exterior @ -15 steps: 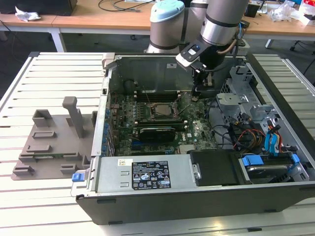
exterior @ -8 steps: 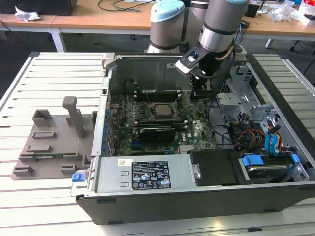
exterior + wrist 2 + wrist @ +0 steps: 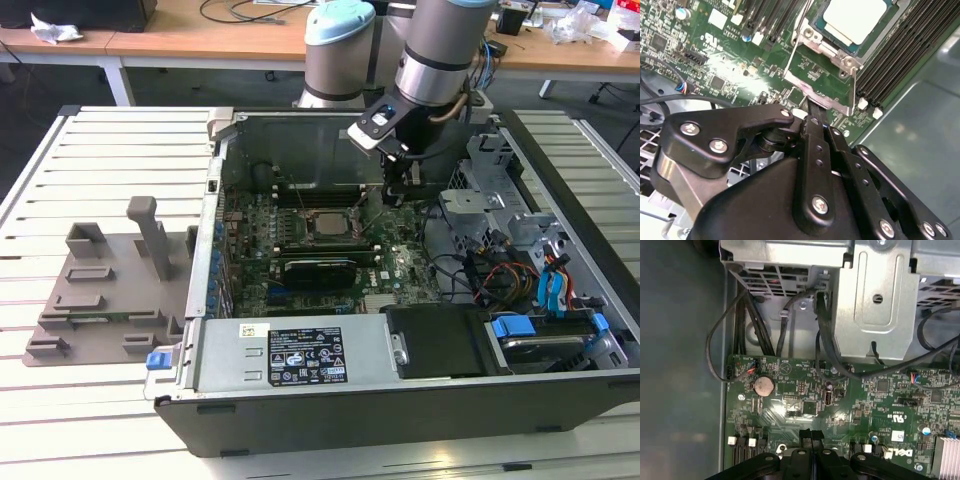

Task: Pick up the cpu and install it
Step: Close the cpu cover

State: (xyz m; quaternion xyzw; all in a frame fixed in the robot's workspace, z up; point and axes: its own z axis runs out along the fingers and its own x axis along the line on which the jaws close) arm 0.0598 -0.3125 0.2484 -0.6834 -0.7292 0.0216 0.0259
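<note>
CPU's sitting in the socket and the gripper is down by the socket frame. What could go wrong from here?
1. The gripper, shut, has its tip right at the edge of the metal socket frame; a slip could scrape small parts on the motherboard beside it.
2. The cpu lies in the socket, but I cannot tell whether it is clamped; nudging the frame might shift it.

Bright even light w/ mild glare
</note>
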